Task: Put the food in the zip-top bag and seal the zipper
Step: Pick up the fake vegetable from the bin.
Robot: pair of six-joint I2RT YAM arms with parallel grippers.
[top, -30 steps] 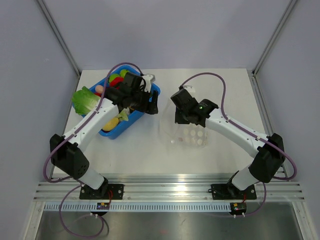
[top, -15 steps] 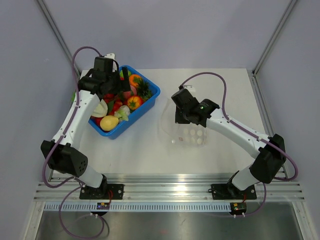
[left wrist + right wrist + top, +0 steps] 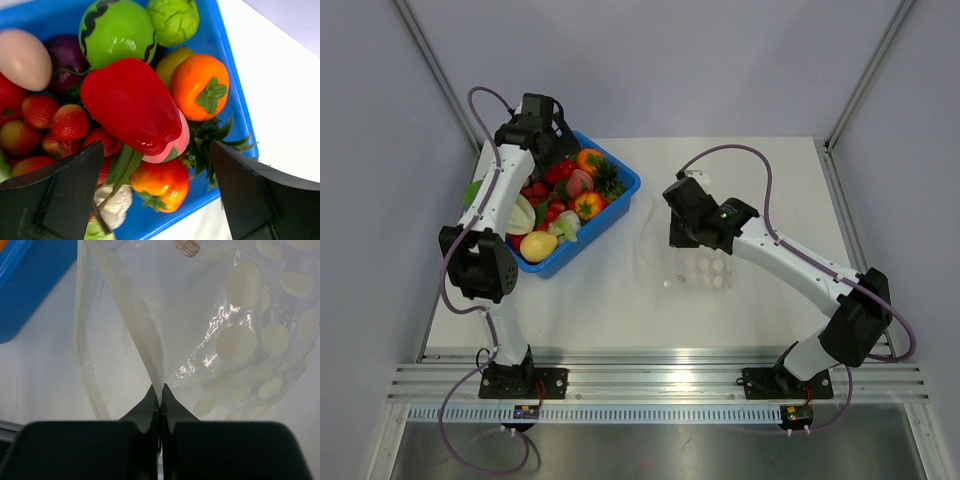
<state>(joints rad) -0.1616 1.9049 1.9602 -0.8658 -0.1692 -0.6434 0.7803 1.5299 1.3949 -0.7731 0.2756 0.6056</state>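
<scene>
Presently our right fingers [image 3: 160, 388] are pinched shut on the zipper [image 3: 141, 335] of the zip-top bag [image 3: 692, 262], and the pale strip runs up and leftward away from their tips. The bag's mouth gapes to their left, toward the blue bin [image 3: 623, 190]. Its dotted body spreads to their right, held up off the tabletop [image 3: 590, 300]. Our right arm reaches diagonally inward from its base. Our left arm stretches far back with its wrist turned down. Our left fingers [image 3: 156, 150] are spread wide above the food [image 3: 200, 90] heaped in the bin, with a red pepper [image 3: 130, 105] directly beneath them.
</scene>
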